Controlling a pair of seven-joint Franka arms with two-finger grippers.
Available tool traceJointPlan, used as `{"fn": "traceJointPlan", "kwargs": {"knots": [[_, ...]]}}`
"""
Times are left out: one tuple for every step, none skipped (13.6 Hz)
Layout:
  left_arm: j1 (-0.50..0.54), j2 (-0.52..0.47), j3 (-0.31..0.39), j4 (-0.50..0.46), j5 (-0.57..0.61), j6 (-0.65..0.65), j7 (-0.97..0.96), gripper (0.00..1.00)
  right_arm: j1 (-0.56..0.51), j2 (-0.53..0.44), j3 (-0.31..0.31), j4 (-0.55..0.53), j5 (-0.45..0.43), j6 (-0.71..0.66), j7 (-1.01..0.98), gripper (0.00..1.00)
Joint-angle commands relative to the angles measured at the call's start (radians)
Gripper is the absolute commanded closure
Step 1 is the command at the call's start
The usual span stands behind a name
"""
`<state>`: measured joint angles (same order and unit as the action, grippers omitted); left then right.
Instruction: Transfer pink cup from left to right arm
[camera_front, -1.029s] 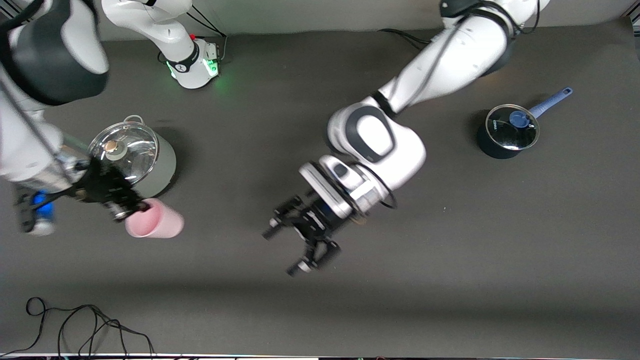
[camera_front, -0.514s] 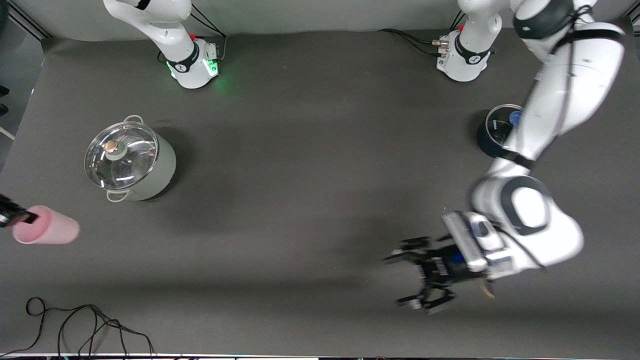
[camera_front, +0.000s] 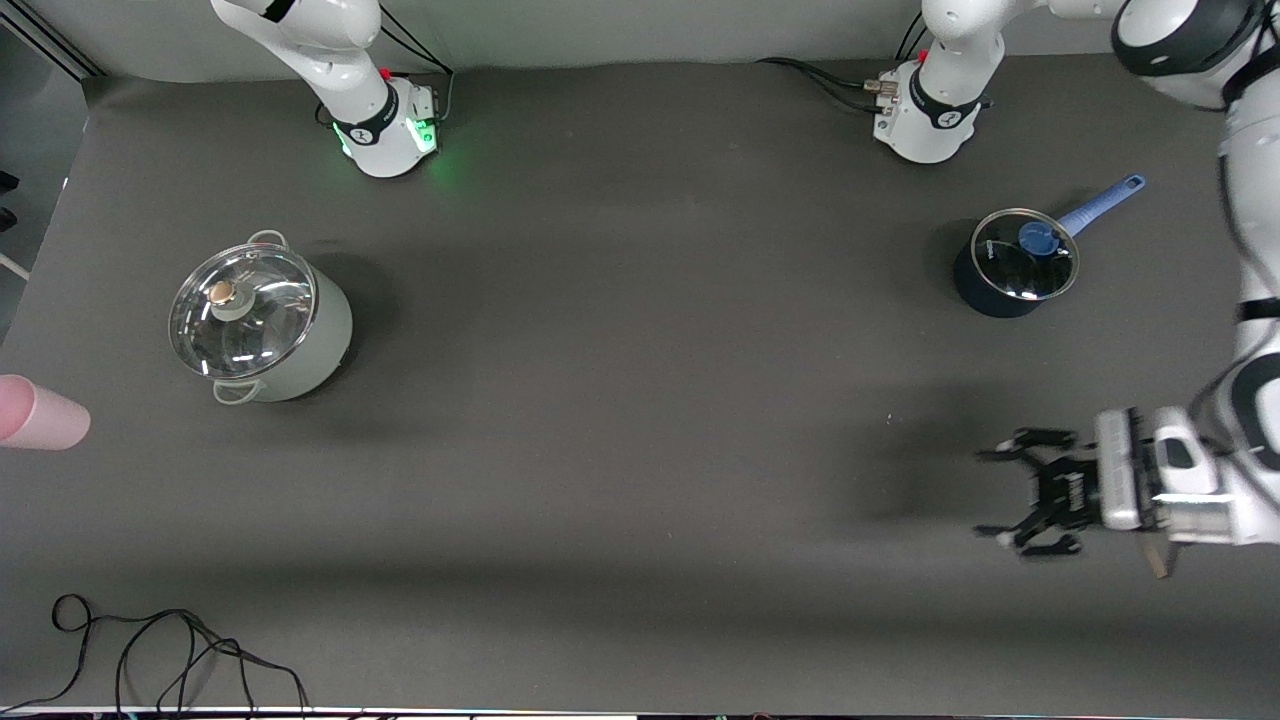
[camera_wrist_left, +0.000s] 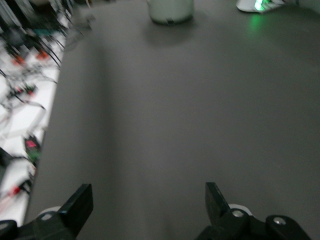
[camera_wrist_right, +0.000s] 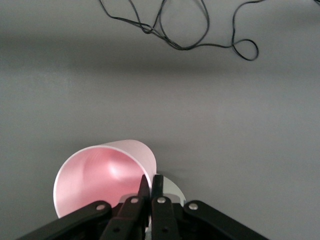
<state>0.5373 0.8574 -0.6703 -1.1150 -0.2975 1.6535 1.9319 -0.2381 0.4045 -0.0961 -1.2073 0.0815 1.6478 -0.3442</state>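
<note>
Lidded pot (camera_front: 262, 328) toward right arm's table end, saucepan (camera_front: 1015, 264) toward left arm's, well apart.

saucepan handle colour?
Blue: the saucepan handle, matching the lid knob. Best in the front view.

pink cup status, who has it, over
Right gripper shut on the pink cup rim, at the right arm's end of the table. Left gripper open, empty, over bare table at the left arm's end. Nothing between them.
</note>
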Motion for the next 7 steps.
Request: {"fn": "traceJointPlan", "kwargs": {"knots": [[0.030,-0.200,0.017,-0.055,0.234,-0.130,-0.160,0.00,0.051,0.022,-0.002,-0.108,-0.013,0.139,-0.025,1.00],[0.033,-0.248,0.018,-0.055,0.306,-0.183,-0.206,0.00,0.066,0.033,-0.001,-0.167,-0.013,0.209,-0.024,1.00],[0.035,-0.291,0.018,-0.055,0.390,-0.214,-0.241,0.00,0.078,0.036,-0.001,-0.213,-0.013,0.269,-0.025,1.00],[0.035,-0.329,0.017,-0.055,0.472,-0.225,-0.254,0.00,0.082,0.052,0.003,-0.248,-0.013,0.323,-0.024,1.00],[0.032,-0.371,0.017,-0.055,0.526,-0.227,-0.258,0.00,0.101,0.081,0.003,-0.264,-0.014,0.366,-0.024,1.00],[0.033,-0.406,0.017,-0.055,0.555,-0.228,-0.275,0.00,0.108,0.117,0.003,-0.264,-0.014,0.395,-0.025,1.00],[0.036,-0.431,0.018,-0.054,0.578,-0.230,-0.306,0.00,0.111,0.155,0.003,-0.262,-0.016,0.423,-0.024,1.00]]}}
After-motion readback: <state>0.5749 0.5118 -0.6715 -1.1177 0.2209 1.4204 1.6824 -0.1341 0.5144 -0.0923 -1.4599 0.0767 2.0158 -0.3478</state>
